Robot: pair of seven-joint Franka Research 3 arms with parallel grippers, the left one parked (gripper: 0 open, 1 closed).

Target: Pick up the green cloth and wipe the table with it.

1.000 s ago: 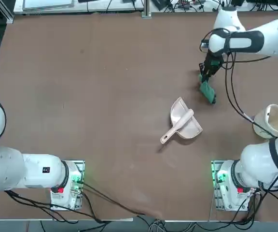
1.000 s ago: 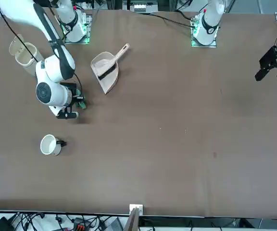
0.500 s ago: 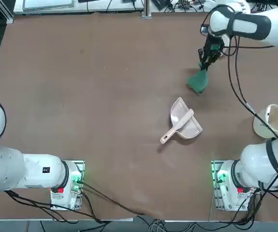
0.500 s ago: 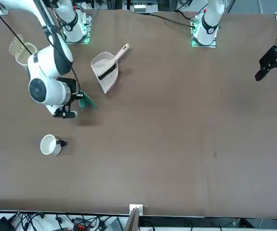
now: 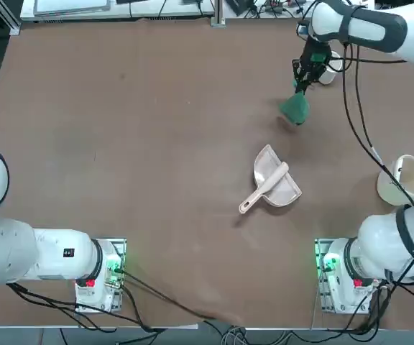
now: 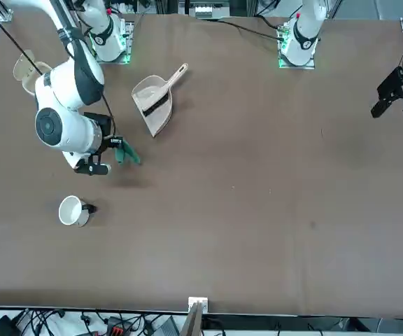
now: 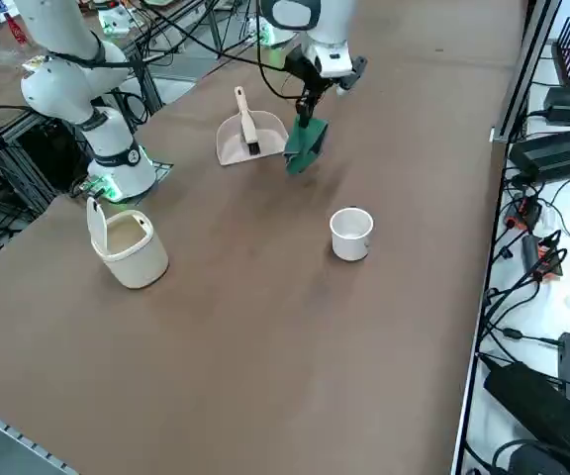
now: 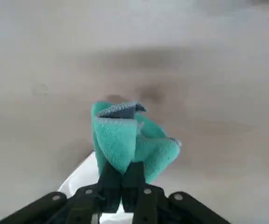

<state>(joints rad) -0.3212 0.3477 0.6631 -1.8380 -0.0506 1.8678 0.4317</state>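
Note:
The green cloth hangs in folds from my right gripper, which is shut on its upper edge, above the far right part of the brown table. From the side, the green cloth dangles just over the tabletop below my right gripper. The front view has the green cloth sticking out beside my right gripper. In the wrist view, the fingers pinch the green cloth tightly.
A pinkish dustpan with a small brush lies nearer the robot than the cloth. A white cup stands near the far right edge, and a beige pitcher stands at the right side.
My right gripper has lifted the green cloth higher and carried it away from the robot. The cloth still hangs.

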